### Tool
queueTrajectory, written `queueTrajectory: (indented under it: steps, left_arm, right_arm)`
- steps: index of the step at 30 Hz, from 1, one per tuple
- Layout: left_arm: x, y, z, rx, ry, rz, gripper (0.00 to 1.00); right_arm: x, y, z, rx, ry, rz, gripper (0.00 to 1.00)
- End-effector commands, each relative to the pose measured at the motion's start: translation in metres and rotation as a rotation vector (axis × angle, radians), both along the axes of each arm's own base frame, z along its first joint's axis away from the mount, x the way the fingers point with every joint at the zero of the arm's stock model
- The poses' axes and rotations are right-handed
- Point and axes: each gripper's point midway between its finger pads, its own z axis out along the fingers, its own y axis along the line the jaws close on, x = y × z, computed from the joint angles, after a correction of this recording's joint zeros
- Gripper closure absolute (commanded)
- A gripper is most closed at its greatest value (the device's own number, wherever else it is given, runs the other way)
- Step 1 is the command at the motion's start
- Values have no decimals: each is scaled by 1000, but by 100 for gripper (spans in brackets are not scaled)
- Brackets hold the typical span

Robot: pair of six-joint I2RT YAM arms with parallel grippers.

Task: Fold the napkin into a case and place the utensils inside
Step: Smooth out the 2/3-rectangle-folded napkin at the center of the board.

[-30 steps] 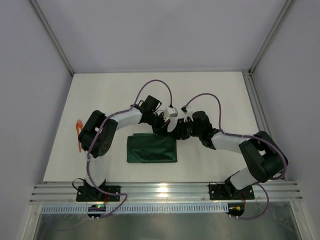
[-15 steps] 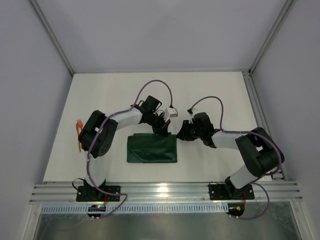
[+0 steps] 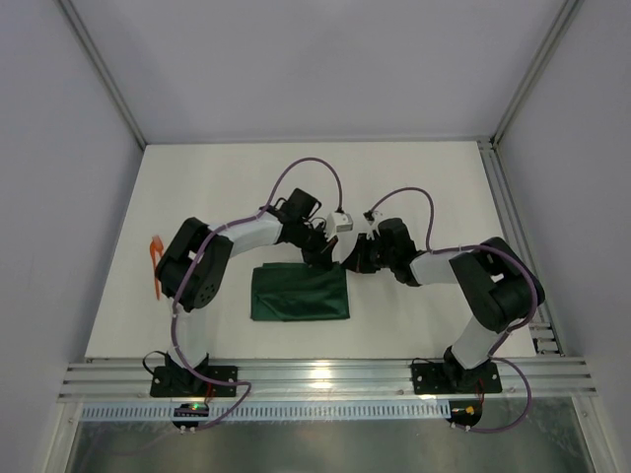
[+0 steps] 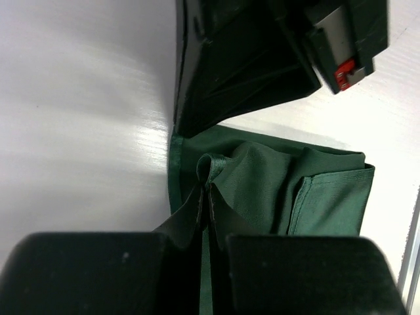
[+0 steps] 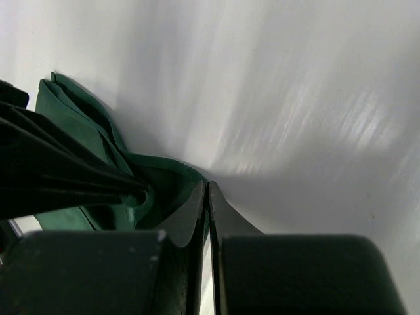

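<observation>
The napkin (image 3: 299, 293) lies as a dark green folded oblong in the middle of the table. At its far right corner my left gripper (image 3: 321, 258) is shut on a raised fold of the napkin (image 4: 262, 177), pinched at the tips (image 4: 209, 189). My right gripper (image 3: 349, 262) meets it from the right. Its jaws are shut at the tips (image 5: 207, 188) on the curled edge of the napkin (image 5: 164, 172), beside the left fingers (image 5: 72, 172). Orange utensils (image 3: 156, 260) lie at the table's left edge, partly behind the left arm.
The two grippers stand almost touching over the napkin's far right corner, and the right one's body (image 4: 262, 59) fills the top of the left wrist view. Purple cables (image 3: 308, 168) loop above both wrists. White table (image 3: 414, 187) extends behind, with a metal rail (image 3: 315, 374) in front.
My right gripper swung left to the napkin's corner and closed there. The left gripper kept its hold on the fold and hardly moved.
</observation>
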Motion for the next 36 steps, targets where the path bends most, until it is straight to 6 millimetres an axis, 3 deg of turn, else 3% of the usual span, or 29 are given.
queueTrajectory:
  steps: [1,7,13,18,24,26,31,36]
  left_arm:
    - [2,-21,26,-46,-44,-31,100]
    - [1,-30,24,-43,-20,-36,100]
    - [7,-19,0,55,-6,12,100]
    - [4,-6,-12,129,18,56,100]
    - [16,-14,-3,81,-27,96,89]
    - [18,-15,-6,88,-23,103,85]
    - [16,-14,-9,100,-15,104,66]
    - [26,-16,18,78,-76,105,58]
  right_arm:
    - [11,8,3,9,-20,27,96]
    - [14,13,11,32,-33,37,96]
    - [15,11,14,25,-42,32,96]
    - [20,9,22,7,-61,34,87]
    - [24,8,31,-17,-85,44,82]
    - [23,6,31,-28,-83,38,76]
    - [31,-17,49,-84,-135,-50,69]
    - [30,-32,60,-136,-164,-73,68]
